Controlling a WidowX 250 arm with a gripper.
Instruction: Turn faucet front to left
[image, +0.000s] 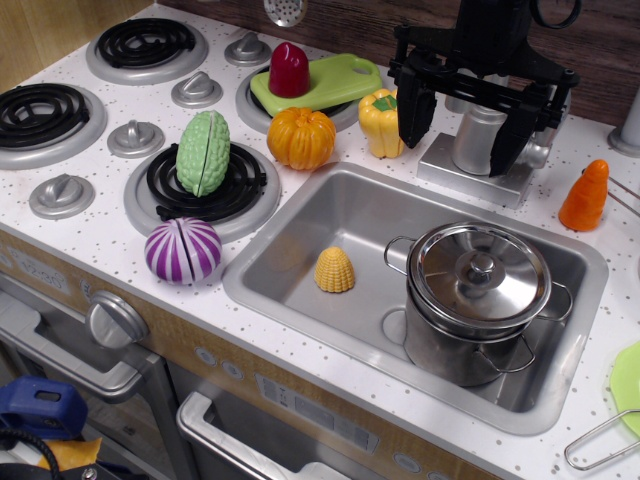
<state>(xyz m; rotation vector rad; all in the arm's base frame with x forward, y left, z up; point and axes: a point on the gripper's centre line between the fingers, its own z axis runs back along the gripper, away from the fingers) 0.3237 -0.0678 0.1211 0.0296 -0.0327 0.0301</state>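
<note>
The silver-grey faucet (478, 141) stands on its square base behind the sink (300, 300), at the back right. Only its thick column and base show; the curved spout is hidden by the gripper. My black gripper (465, 128) hangs over the faucet from above. Its two fingers (415, 115) are spread wide, one on each side of the column, and neither clearly touches it. The gripper is open and holds nothing.
A shiny steel lidded pot (480, 290) and a yellow corn piece (334, 270) sit in the sink. A yellow pepper (380, 122) and an orange pumpkin (300, 137) stand left of the faucet. An orange carrot (585, 195) stands to its right. Burners with toy vegetables fill the left side.
</note>
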